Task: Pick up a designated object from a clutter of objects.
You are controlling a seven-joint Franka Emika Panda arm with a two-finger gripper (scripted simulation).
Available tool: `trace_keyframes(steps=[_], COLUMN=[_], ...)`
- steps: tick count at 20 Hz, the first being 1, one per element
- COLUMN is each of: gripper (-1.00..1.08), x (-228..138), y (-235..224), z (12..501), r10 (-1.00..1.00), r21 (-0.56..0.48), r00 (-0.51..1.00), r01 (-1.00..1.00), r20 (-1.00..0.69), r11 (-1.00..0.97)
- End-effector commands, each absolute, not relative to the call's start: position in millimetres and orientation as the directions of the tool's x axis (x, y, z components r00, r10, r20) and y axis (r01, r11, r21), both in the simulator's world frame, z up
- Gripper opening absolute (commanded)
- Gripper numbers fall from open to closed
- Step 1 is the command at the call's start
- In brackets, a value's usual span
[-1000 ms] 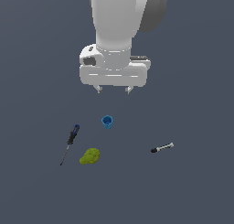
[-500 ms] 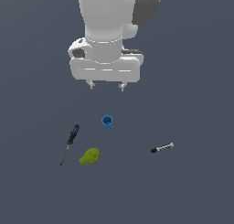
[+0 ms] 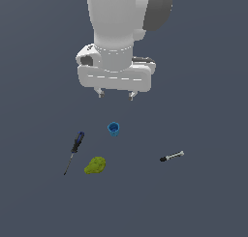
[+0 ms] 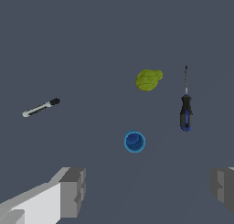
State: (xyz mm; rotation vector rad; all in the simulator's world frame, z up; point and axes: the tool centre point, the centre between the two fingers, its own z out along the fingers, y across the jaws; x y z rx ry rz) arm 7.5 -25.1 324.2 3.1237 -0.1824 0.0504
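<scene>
At the exterior view's right lies the rod [image 3: 172, 157], short and thin, with a black tip and silver-white shaft, well apart from the blue cup [image 3: 114, 129], lumpy yellow-green fruit [image 3: 95, 165] and blue-handled screwdriver [image 3: 73, 151]. The gripper [image 3: 115, 94] hovers above the cup, fingers spread, holding nothing.

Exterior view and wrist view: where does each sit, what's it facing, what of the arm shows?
Exterior view: off the arm, angled down at the floor; shows the arm's white body and open gripper hanging above the blue cup.
Wrist view: on the wrist, looking down between the two fingers; no other part of the arm shows.
Shared: cup, screwdriver, yellow-green fruit and black-tipped rod, the rod lying apart from the other three.
</scene>
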Motion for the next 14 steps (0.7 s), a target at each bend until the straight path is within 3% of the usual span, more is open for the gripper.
trace_keyframes(steps=[1,14], gripper=[1.0,1.0], x=[11.5,44.9], y=[-20.6,21.1], z=[319.9,280.0], r10=[-0.14,-0.349], r21=[0.01,0.004], r00=[0.99,0.937], r01=[-0.14,-0.35], r20=[0.032,0.029], r11=[-0.99,-0.937])
